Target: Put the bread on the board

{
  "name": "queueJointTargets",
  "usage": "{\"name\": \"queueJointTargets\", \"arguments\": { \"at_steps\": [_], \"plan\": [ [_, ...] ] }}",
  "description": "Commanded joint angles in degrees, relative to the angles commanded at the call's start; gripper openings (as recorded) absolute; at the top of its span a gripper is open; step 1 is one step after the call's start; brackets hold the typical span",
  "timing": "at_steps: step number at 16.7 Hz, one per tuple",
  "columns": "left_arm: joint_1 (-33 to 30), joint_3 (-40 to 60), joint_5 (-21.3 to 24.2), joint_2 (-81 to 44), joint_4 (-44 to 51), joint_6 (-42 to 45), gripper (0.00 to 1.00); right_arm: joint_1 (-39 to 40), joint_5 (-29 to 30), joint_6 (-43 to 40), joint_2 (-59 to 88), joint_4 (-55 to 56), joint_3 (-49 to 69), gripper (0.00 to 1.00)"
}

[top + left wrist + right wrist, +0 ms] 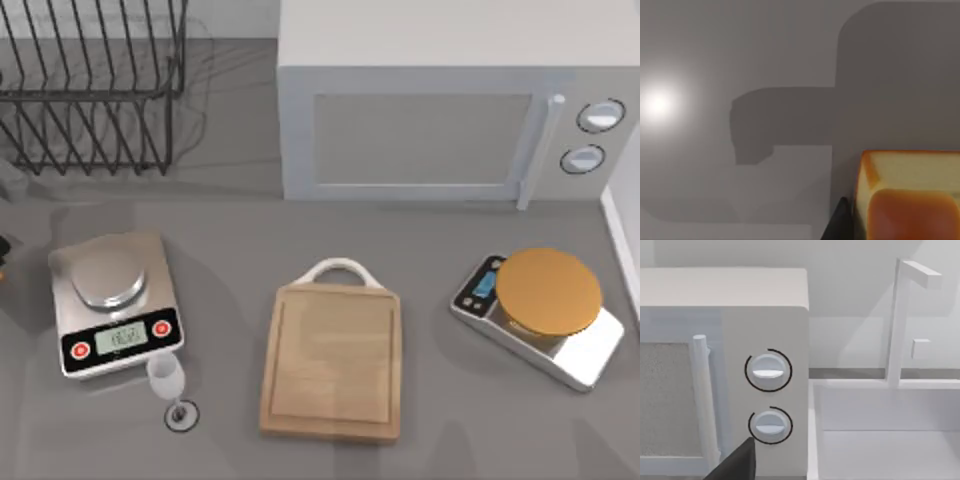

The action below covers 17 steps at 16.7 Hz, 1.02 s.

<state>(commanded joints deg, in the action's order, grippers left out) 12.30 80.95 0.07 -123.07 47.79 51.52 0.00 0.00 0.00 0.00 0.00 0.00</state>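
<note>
Here, my left pincer (pixel 850 225) is beside the bread (pixel 910 195) above the grey surface (pixel 740 60); its grip I cannot tell. The board (pixel 332 365) lies bare before the microwave (pixel 440 100).

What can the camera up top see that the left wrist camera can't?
The top view has the board, two scales, a wine glass, a dish rack and a microwave. The left wrist view has the bread, its golden face and orange-brown crust close up beside a dark gripper finger. Both views share the grey table.
</note>
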Motion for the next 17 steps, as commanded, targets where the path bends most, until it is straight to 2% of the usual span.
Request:
{"name": "queueJointTargets", "arguments": {
  "at_steps": [4, 11, 17],
  "plan": [
    [-0.1, 2.0, 0.9, 2.2, 3.7, -0.7, 0.00, 0.0, 0.0, 0.0, 0.0, 0.0, 0.0, 1.00],
    [-0.3, 13.2, 0.8, 7.1, 20.2, -0.8, 0.00, 0.0, 0.0, 0.0, 0.0, 0.0, 0.0, 1.00],
    [-0.3, 14.3, 0.8, 7.7, 21.6, -0.8, 0.00, 0.0, 0.0, 0.0, 0.0, 0.0, 0.0, 1.00]
  ]
}}
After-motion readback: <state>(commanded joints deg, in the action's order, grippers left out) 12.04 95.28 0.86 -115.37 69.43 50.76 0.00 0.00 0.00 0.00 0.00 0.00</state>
